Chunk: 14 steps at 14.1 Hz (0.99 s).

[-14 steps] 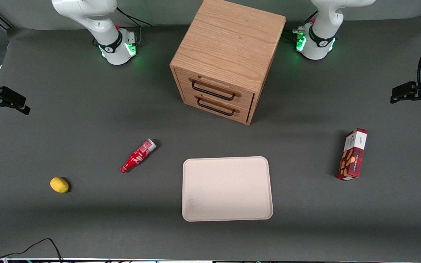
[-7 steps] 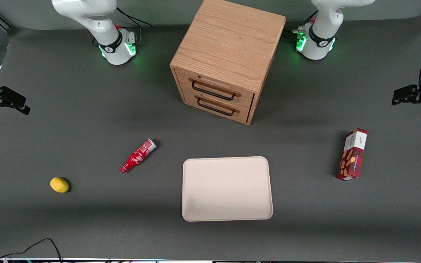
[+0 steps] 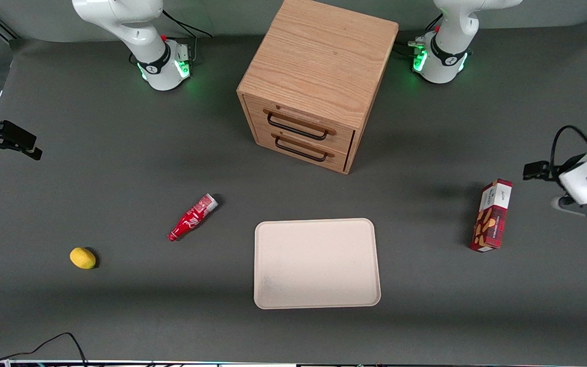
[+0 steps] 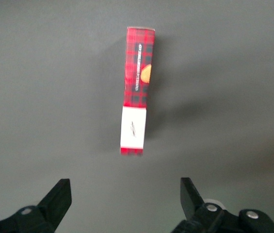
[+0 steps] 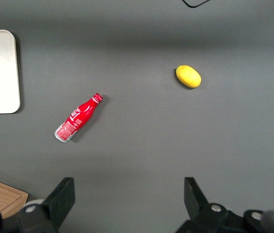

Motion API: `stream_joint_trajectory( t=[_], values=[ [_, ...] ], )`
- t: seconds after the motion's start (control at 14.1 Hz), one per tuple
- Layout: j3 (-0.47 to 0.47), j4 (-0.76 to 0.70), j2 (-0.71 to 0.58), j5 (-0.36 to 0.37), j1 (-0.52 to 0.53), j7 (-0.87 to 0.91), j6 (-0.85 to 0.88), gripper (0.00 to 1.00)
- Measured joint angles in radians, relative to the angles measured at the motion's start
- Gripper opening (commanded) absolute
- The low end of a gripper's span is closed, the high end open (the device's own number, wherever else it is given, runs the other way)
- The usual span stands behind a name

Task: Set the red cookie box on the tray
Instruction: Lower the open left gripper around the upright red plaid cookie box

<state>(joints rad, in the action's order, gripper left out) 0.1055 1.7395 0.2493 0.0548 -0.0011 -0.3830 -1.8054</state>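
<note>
The red cookie box [image 3: 491, 215] lies on its narrow long side on the grey table toward the working arm's end, its white end panel farther from the front camera. It also shows in the left wrist view [image 4: 137, 92], whole and untouched. My left gripper [image 3: 586, 206] hovers above the table beside the box, farther out toward the table's end. In the left wrist view the gripper [image 4: 125, 194] is open wide and empty, with bare table between its fingers [image 4: 59, 199] and the box lying clear of their tips. The cream tray [image 3: 316, 263] lies empty near the table's middle, nearer the front camera than the cabinet.
A wooden two-drawer cabinet [image 3: 319, 84] stands at the table's middle, farther from the front camera than the tray. A small red bottle [image 3: 192, 217] lies beside the tray toward the parked arm's end, and a yellow lemon [image 3: 83, 258] lies farther that way.
My left gripper has moved down and inward from the table's end, coming close beside the cookie box. The box, tray and other things have not moved.
</note>
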Motion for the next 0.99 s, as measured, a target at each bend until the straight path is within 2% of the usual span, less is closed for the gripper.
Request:
stream_joint_trajectory(
  t=[0.35, 0.64, 0.99],
  values=[
    [-0.001, 0.126, 0.1, -0.004, 0.0, -0.029, -0.315, 1.0],
    [-0.003, 0.229, 0.14, -0.036, 0.0, -0.032, -0.496, 1.0],
    [-0.01, 0.293, 0.149, -0.044, -0.001, -0.033, -0.583, 0.96]
  ],
)
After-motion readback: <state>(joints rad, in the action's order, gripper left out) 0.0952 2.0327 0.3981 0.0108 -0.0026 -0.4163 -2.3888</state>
